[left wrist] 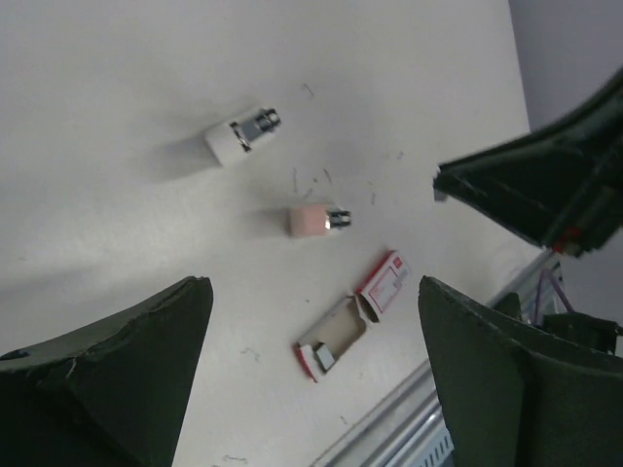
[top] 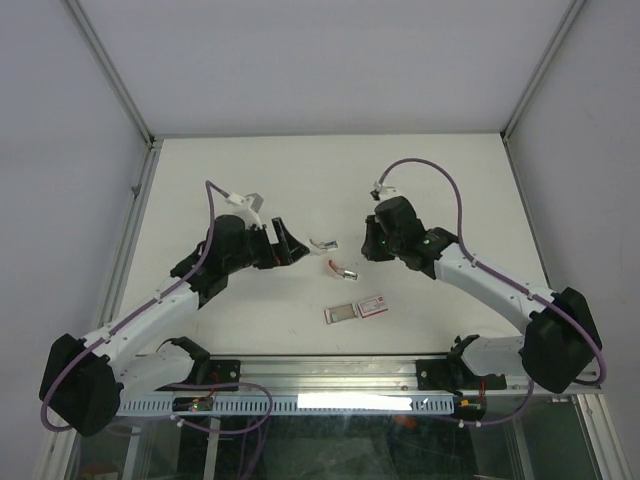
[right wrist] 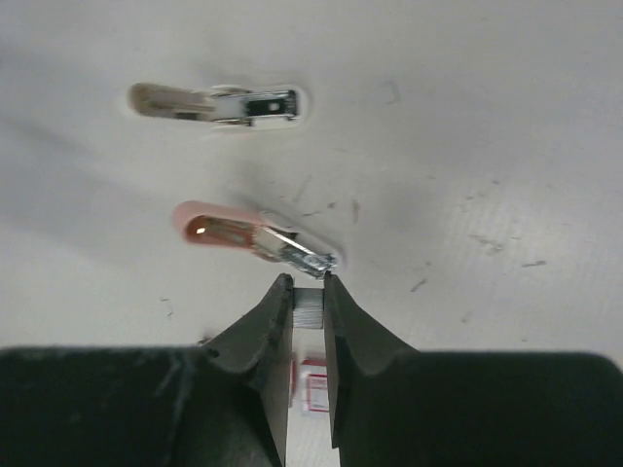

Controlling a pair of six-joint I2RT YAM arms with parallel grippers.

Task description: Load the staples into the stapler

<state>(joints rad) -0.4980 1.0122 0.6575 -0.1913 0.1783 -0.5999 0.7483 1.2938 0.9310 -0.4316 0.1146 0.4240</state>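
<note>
1. Right hand (right wrist: 308,287): narrow, tips pinched on a short silvery strip of staples (right wrist: 308,304). In the top view the arm comes in from 4 o'clock, elbow bent, hand pitched down over mid-worktop (top: 250,180).
2. In the right wrist view the strip sits just beside the metal end of the pink stapler (right wrist: 255,239), at its 5 o'clock. Can't tell if they touch.
3. Left hand (left wrist: 313,287): wide, holding nothing, clear of the worktop. The arm comes in from 8 o'clock and the hand points toward 3 o'clock at the staplers.
4. The white stapler (top: 323,244) lies at 11 o'clock of the pink one, apart from it. Both lie flat on the worktop.
5. The staple box (top: 357,310) is at 5 o'clock of the pink stapler. It is a red sleeve with a white label, and the greyish tray (left wrist: 336,336) is slid out.
6. The left wrist view shows the tray's inside: mostly bare, with a small grey piece at one end that I can't identify.
7. Both wrist views show the gripped strip. In the top view the hand hides it.
</note>
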